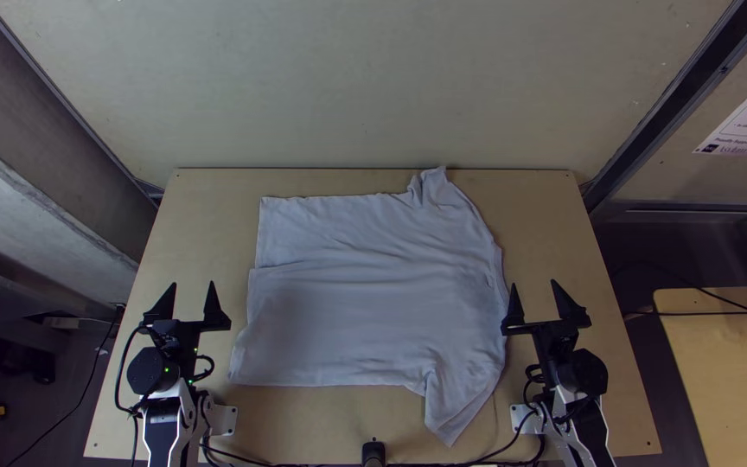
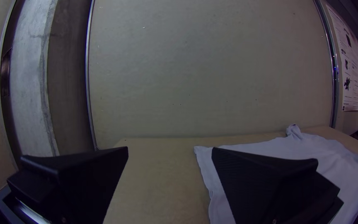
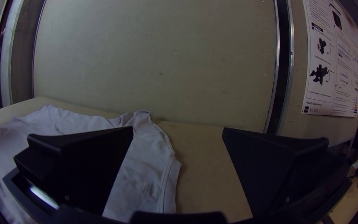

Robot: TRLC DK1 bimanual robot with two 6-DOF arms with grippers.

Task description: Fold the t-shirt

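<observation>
Shirt: Although it is spread on the light wooden table, the pale t-shirt is not flat all over — its hem lies toward the left arm, its neckline toward the right arm.

Far sleeve: Bunched and upright-looking, the far sleeve reaches the table's far edge. A pull from there could drag the crumple into the fold or let cloth slip over the edge.

Near sleeve: The near sleeve slants toward the table's near side, with creases where it joins the body. Left that way, it would probably stick out of a folded bundle; a careless lift could also catch the cable close by.

Body: Long wrinkles cross the chest and the hem side is stepped, so matching corners may be hard and the halves may end up crooked.

Left gripper: The left gripper is released, fingers wide apart, holding nothing, beside the hem side.

Right gripper: The right gripper is also released and empty, one finger right by the neckline; whether they touch, I cannot tell. Moving sideways at cloth height, it might push the collar into a ruck. Thin fabric could also slip from a shallow pinch.

Writing: A white poster on the wall carries small print and dark drawings of machinery. Faint marks sit on the shirt near the neckline — perhaps a printed label, too faint to make out.
</observation>
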